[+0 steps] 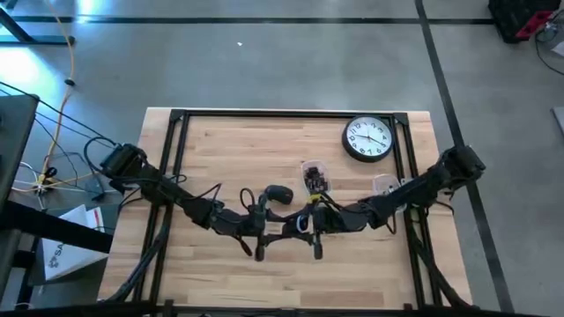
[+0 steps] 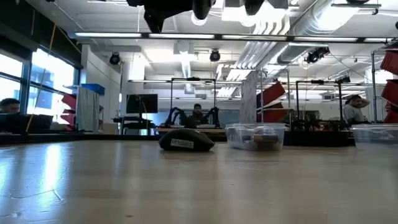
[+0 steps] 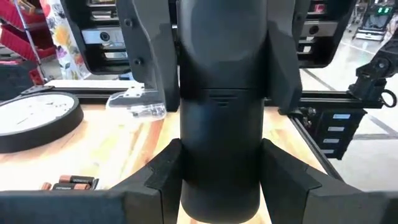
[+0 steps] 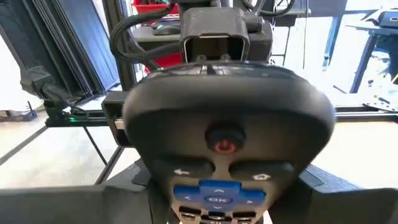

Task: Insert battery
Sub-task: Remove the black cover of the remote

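Both my grippers, left (image 1: 261, 231) and right (image 1: 310, 231), are clenched on the remote (image 4: 227, 134), lifted mid-table; batteries (image 3: 69, 183) wait below, and uneven pull could twist it loose

Left arm (image 1: 167, 189): dark, jointed links, boxy black shoulder housing at left of high view; thin black cable looped along forearm
Right arm (image 1: 414, 189): same dark build, rounded shoulder block at right of frame; black cabling near wrist, small white patch at wrist
Left gripper fingers (image 3: 155, 180): black, matte, angular, stepped inner faces, lower frame
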You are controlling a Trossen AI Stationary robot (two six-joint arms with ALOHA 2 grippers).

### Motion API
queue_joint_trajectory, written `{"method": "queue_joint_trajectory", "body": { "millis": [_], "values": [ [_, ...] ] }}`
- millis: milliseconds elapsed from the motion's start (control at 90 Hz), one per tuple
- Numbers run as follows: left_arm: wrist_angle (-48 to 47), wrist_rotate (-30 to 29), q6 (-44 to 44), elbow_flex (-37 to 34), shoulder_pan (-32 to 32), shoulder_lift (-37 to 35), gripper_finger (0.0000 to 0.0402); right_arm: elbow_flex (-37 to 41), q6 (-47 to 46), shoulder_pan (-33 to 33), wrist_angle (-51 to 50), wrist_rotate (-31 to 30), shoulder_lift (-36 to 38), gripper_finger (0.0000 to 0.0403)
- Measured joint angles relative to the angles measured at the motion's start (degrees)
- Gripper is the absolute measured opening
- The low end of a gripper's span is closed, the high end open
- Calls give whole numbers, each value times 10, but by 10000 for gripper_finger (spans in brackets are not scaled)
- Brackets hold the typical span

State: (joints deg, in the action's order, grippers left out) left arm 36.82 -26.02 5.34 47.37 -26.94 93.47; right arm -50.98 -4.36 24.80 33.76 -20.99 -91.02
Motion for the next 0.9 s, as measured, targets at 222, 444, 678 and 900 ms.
{"method": "queue_joint_trajectory", "body": {
  "millis": [222,444,678,900],
  "values": [
    [-50,-1,1,0,-3,-25,144,0,3,0,3,-1,0,177],
    [-126,-2,19,0,-5,-55,144,0,3,-1,-21,0,7,177],
    [-187,1,31,0,-6,-64,121,-2,-28,-5,-108,15,21,181],
    [-224,0,57,-1,3,-60,78,-26,-54,-8,-202,28,22,206]
  ]
}}
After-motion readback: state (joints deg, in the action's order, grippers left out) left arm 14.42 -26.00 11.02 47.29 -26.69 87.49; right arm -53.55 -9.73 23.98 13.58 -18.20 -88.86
